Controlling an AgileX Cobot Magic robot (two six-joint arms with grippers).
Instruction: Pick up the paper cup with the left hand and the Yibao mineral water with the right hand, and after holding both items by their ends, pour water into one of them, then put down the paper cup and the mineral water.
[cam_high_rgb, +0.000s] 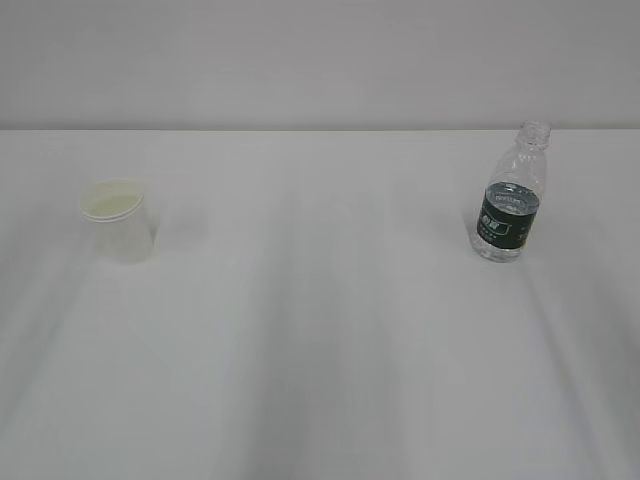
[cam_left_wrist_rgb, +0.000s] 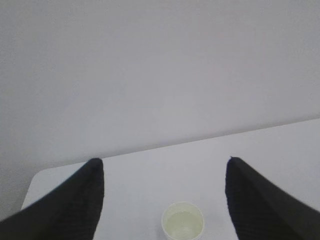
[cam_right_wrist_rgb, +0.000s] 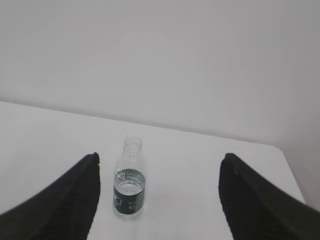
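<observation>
Paper cup: paper cup (cam_high_rgb: 119, 220) stands upright at the left of the exterior frame, mouth up, pale cream inside; in the left wrist view it sits at the bottom centre (cam_left_wrist_rgb: 183, 222), seen from above.
Yibao mineral water: Yibao mineral water (cam_high_rgb: 511, 195) stands upright at the right of the exterior frame, capless, dark green label band around its middle, some water in the lower part; in the right wrist view it is low and left of centre (cam_right_wrist_rgb: 129, 178).
Spacing: cup and bottle are well apart, at opposite sides of the table (cam_high_rgb: 330, 340).
Left hand: left hand (cam_left_wrist_rgb: 164, 167) has its two black fingers spread wide, holding nothing; the cup shows between them near the lower edge, clear of both.
Right hand: right hand (cam_right_wrist_rgb: 160, 162) likewise stands wide open and empty; the bottle shows just beside the left finger (cam_right_wrist_rgb: 75, 195) in the picture, whether touching I cannot tell.
Exterior view: neither arm appears in it.
Surroundings: white table, plain pale wall (cam_high_rgb: 300, 60) behind.
</observation>
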